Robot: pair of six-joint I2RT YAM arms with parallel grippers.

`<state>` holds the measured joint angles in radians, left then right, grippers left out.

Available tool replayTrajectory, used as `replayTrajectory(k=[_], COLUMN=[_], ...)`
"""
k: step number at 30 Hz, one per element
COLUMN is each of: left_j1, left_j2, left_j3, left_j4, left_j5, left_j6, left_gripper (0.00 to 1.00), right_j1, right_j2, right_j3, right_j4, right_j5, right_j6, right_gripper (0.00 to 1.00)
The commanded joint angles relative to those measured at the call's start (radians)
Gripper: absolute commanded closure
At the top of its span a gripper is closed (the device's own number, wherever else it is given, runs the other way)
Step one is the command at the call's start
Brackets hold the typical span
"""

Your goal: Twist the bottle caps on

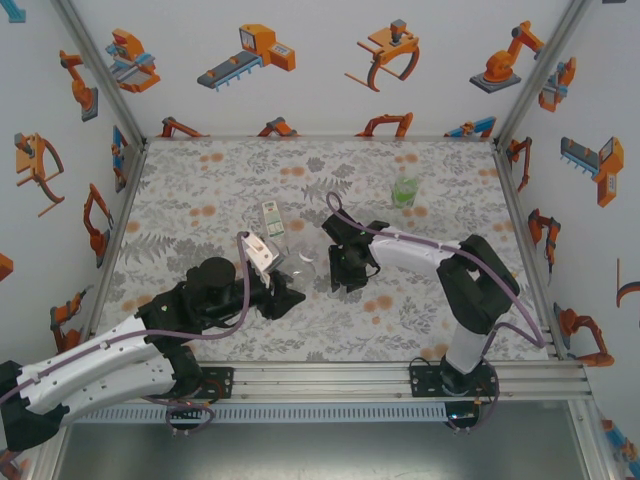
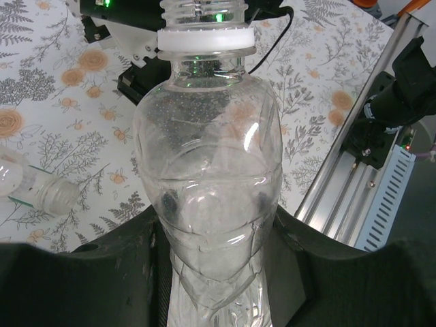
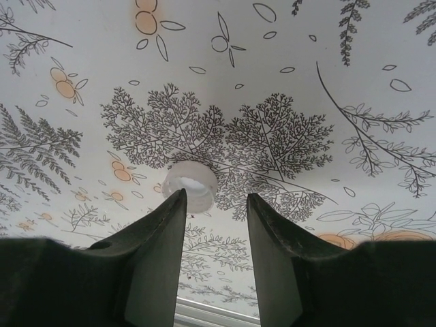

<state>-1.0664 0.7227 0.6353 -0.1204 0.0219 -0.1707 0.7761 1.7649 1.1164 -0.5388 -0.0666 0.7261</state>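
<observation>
My left gripper (image 2: 216, 212) is shut on the body of the plain clear bottle (image 2: 208, 157), whose open neck with a white ring points away toward the right arm. From above, this bottle (image 1: 305, 266) lies between the left gripper (image 1: 283, 296) and the right gripper (image 1: 345, 278). My right gripper (image 3: 216, 199) points down at the table and is open, with nothing between its fingers. A white bottle cap (image 3: 190, 187) lies on the table just beyond the left fingertip, open side up.
A bottle with a white-and-green label (image 1: 272, 218) lies behind the left gripper; a bottle (image 2: 37, 189) also lies at the left of the left wrist view. A clear cup with something green in it stands upright at the back right. The aluminium rail (image 1: 400, 375) runs along the near edge.
</observation>
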Motion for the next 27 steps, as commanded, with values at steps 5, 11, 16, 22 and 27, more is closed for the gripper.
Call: replayTrajectory(k=[5, 11, 16, 22, 27], left_j1=[0.008, 0.01, 0.011, 0.016, 0.018], left_j2=[-0.006, -0.018, -0.028, -0.033, -0.034], left_j3=[-0.008, -0.006, -0.006, -0.005, -0.006], left_j4=[0.027, 0.012, 0.004, 0.001, 0.0], left_j5=[-0.003, -0.001, -0.003, -0.002, -0.002], left_j6=[-0.013, -0.012, -0.009, -0.006, -0.009], left_gripper=[1.0, 1.0, 1.0, 1.0, 1.0], right_j1=[0.034, 0.047, 0.048, 0.05, 0.051], right_j2=[-0.002, 0.022, 0.046, 0.059, 0.07], right_j3=[0.07, 0.087, 0.083, 0.083, 0.084], right_j4=[-0.031, -0.042, -0.046, -0.041, -0.04], right_j5=[-0.004, 0.009, 0.011, 0.011, 0.01], right_j6=[0.008, 0.01, 0.007, 0.006, 0.005], right_gripper=[0.61, 0.61, 0.58, 0.58, 0.58])
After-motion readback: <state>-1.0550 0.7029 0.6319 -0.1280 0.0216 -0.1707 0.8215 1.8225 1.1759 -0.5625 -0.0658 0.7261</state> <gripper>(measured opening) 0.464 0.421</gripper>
